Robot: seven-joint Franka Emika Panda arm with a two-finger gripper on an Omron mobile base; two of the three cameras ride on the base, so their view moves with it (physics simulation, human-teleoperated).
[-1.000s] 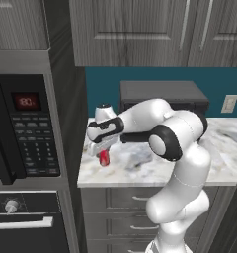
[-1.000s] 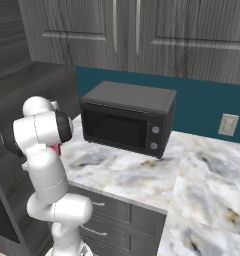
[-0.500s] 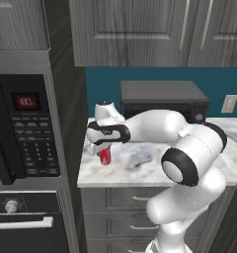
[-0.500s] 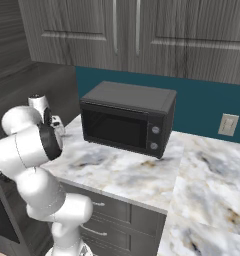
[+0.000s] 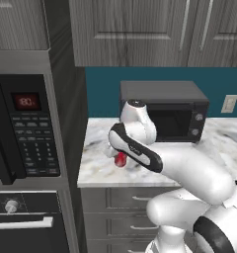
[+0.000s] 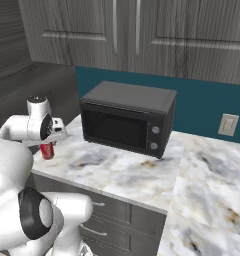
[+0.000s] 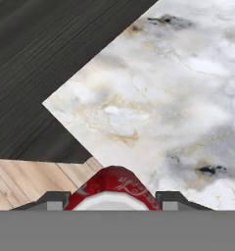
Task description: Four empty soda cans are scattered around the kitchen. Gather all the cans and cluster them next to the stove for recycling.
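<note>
cans: one soda can (image 7: 113,188) | gripper (image 7: 112,200): clenched on it | below: marble counter (image 7: 178,98), microwave (image 6: 127,119) beside

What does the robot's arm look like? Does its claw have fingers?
The arm is smooth, glossy white and made of fat rounded tube sections. Its joints are dark rings, and a black band runs along the wrist. One end cap has a small grey disc. No cables show. The claw has two small dark grey finger tips with flat, blocky ends.
</note>
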